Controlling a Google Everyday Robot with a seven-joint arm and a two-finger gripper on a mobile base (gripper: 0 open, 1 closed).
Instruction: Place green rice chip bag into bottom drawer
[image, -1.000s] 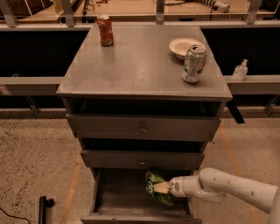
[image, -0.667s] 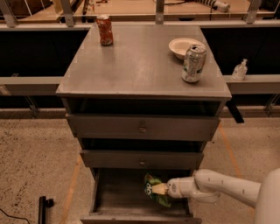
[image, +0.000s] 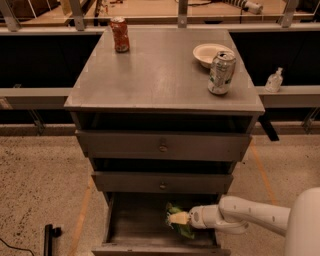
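We see the gripper (image: 176, 219) reaching from the right into the open bottom drawer (image: 134, 221), low in the picture. Its jaws are wide open at the bag (image: 173, 208). Crumpled green shows above and below the pale jaw tips. The bag sits inside the drawer, towards its right side and about midway between front and back. We cannot tell whether its lower edge touches the drawer floor. The white arm (image: 252, 215) runs out to the right over the drawer's right wall, and a wide white part of the robot fills the lower right corner.

The left half of the drawer shows plain grey boards. Above it we see the middle drawer (image: 200, 183) and the top drawer (image: 115, 146), each with a small round knob at its centre. Both stand slightly forward of the cabinet frame.

On the counter (image: 155, 80) we find a red can (image: 119, 34) upright at the far left. A pale bowl (image: 210, 52) sits towards the far right. A silver can (image: 221, 73) stands upright just in front of the bowl, near the right edge. The two cans are well apart.

Beyond the counter's right side a small clear bottle (image: 274, 81) stands on a ledge. The floor (image: 40, 190) is speckled.
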